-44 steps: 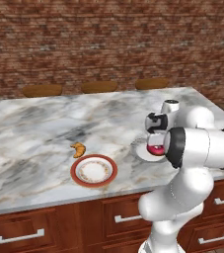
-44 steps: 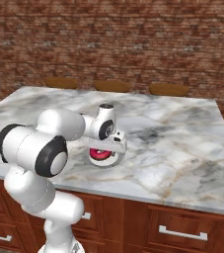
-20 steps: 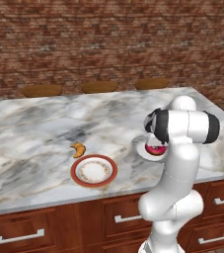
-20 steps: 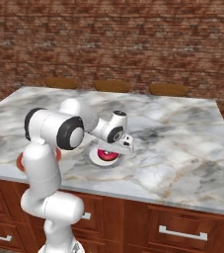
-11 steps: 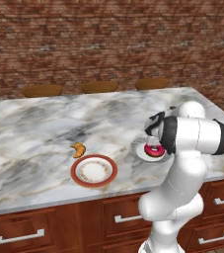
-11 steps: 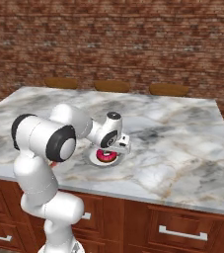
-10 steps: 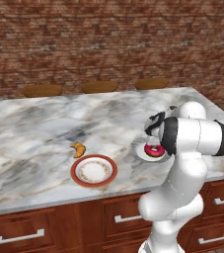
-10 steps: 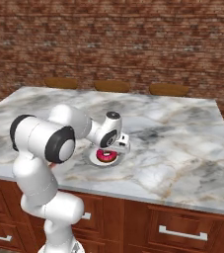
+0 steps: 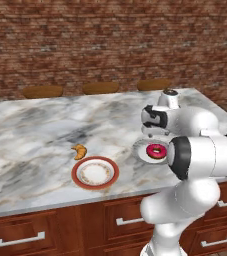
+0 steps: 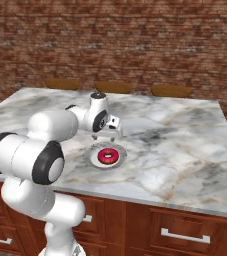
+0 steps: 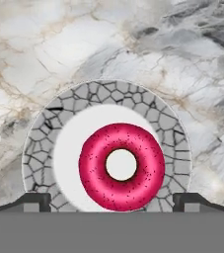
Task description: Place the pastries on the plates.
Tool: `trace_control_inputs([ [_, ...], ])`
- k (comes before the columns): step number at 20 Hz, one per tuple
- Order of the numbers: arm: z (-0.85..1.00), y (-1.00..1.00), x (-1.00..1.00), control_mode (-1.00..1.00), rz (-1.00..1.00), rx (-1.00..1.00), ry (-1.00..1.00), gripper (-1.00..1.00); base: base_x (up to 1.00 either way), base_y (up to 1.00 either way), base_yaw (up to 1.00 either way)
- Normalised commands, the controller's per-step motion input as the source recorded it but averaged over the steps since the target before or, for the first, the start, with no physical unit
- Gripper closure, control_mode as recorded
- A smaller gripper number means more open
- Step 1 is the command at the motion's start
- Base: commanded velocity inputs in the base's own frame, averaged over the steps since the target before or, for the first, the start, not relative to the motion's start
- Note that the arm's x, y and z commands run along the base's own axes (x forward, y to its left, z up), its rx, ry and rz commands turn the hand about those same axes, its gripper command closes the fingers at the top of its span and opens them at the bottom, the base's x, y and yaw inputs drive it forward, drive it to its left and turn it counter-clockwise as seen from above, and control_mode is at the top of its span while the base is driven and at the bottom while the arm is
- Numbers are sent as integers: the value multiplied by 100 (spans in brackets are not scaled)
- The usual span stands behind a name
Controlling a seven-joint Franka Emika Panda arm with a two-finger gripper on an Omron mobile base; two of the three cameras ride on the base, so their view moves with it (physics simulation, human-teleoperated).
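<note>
Jaws are standing apart above the donut (image 11: 121, 167), which is lying on the grey-rimmed plate (image 11: 44, 143). Left base view is showing the croissant (image 9: 79, 150) on the tabletop (image 9: 30, 130) beside the red-rimmed plate (image 9: 95, 173).

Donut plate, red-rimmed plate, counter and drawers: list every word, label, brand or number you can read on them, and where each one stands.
None to read in any view.
The donut has only dark speckles.
The grey-rimmed plate bears a crackle pattern, no letters.
The red-rimmed plate has a faint pattern in its centre, too small to make out.
The marble counter and the drawers are unmarked.
</note>
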Motion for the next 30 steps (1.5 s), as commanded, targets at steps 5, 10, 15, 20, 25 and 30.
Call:
trace_control_inputs([
  [5,58,99,0,-100,-1,0,10,-100,0,0,0],
  [10,19,99,0,-100,0,2,16,-100,0,0,0],
  [15,-25,100,0,-100,0,3,1,-100,0,0,0],
  [20,-32,100,1,-100,0,5,0,-100,0,0,0],
  [25,0,100,15,-100,0,1,5,-100,0,0,0],
  [30,-5,59,27,-100,0,1,2,-100,0,0,0],
])
